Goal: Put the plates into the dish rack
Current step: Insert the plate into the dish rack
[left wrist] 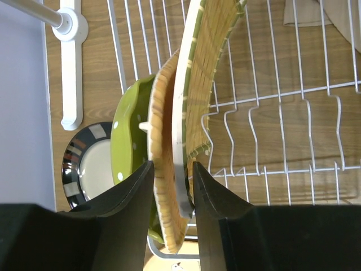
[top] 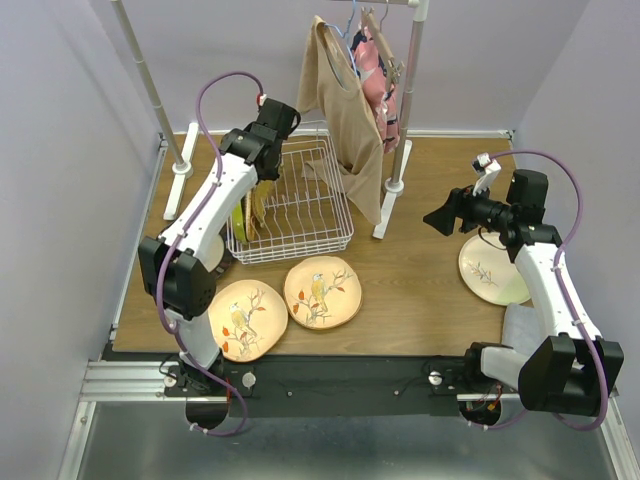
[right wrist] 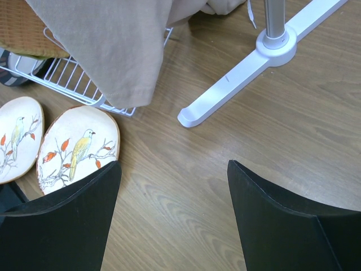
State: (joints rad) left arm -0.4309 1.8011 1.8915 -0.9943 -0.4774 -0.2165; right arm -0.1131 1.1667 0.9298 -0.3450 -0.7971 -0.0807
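The white wire dish rack (top: 305,215) holds a lime dotted plate (left wrist: 127,135), an orange woven plate (left wrist: 161,124) and a yellow woven plate (left wrist: 206,73) on edge at its left end. My left gripper (left wrist: 172,165) reaches down over them (top: 268,180), its jaws partly open and opening around the yellow plate's white-backed rim, with the orange plate's edge also showing between them. Two peach bird plates (top: 247,318) (top: 322,291) lie flat in front of the rack. A cream-green plate (top: 492,270) lies at the right. My right gripper (top: 440,218) (right wrist: 174,164) is open and empty above bare table.
A dark-rimmed plate (left wrist: 84,164) lies on the table just left of the rack. A white clothes-rail stand (top: 395,185) with a hanging beige garment (top: 345,110) stands behind and right of the rack; its foot (right wrist: 225,90) lies ahead of my right gripper.
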